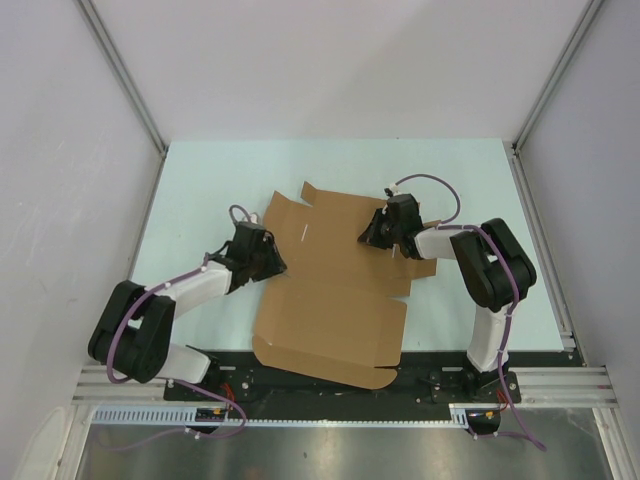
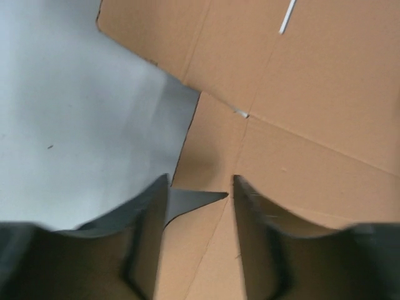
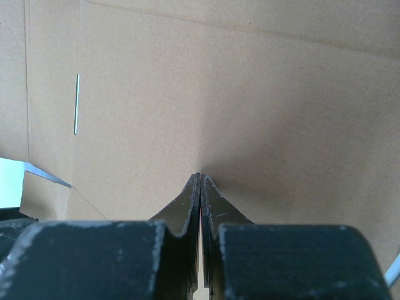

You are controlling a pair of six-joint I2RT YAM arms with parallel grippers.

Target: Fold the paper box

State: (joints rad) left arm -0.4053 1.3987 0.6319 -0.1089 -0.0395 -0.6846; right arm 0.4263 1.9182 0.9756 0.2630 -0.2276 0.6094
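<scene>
Straddling the cardboard sheet (image 1: 330, 300) at its left edge with the left gripper (image 2: 197, 181), jaws apart; pressing mid-panel with the right gripper (image 3: 200, 175), pinched shut.

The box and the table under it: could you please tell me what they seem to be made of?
Box: matte brown cardboard, judging by pressed creases and die-cut slits. Table: smooth pale green surface, possibly laminate or painted board; unclear.

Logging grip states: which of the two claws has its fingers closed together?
The right claw: its fingers meet at the tips against the paper box, while the left claw holds them apart at the sheet's edge.
</scene>
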